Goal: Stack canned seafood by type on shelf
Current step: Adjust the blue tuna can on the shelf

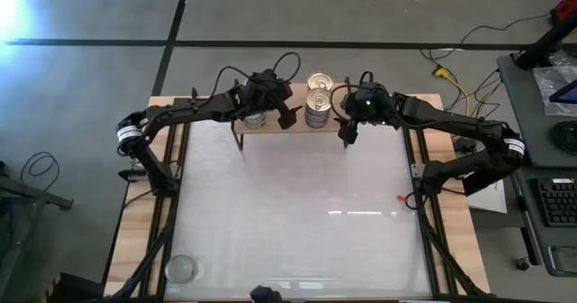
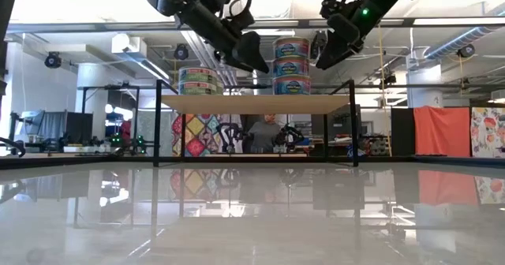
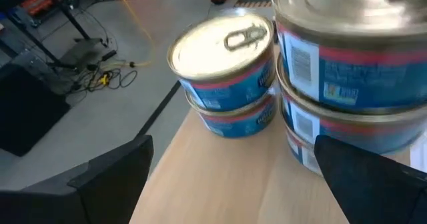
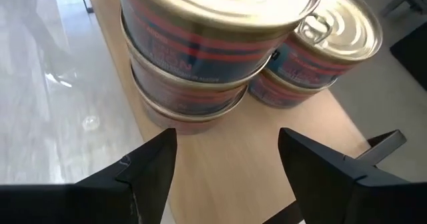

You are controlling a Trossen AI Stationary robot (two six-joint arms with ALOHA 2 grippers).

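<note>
The shelf (image 1: 315, 127), a light-wood board on black wire legs, stands at the table's far edge. On it rest stacks of canned seafood. A tall blue-and-red stack (image 2: 291, 64) has a gold top (image 1: 317, 107). A shorter stack (image 1: 320, 83) sits behind it, and a green-labelled stack of two (image 2: 199, 80) stands further left. My left gripper (image 1: 287, 115) hovers open between the left stack and the tall stack, with nothing between its fingers (image 3: 110, 177). My right gripper (image 1: 347, 132) hangs open just right of the tall stack (image 4: 213, 51), its fingers (image 4: 143, 177) clear of the cans.
A clear round glass lid or dish (image 1: 181, 268) lies near the table's front left corner. The white table top (image 1: 297, 213) stretches in front of the shelf. Cables and a desk with a keyboard (image 1: 557, 199) lie off the table to the right.
</note>
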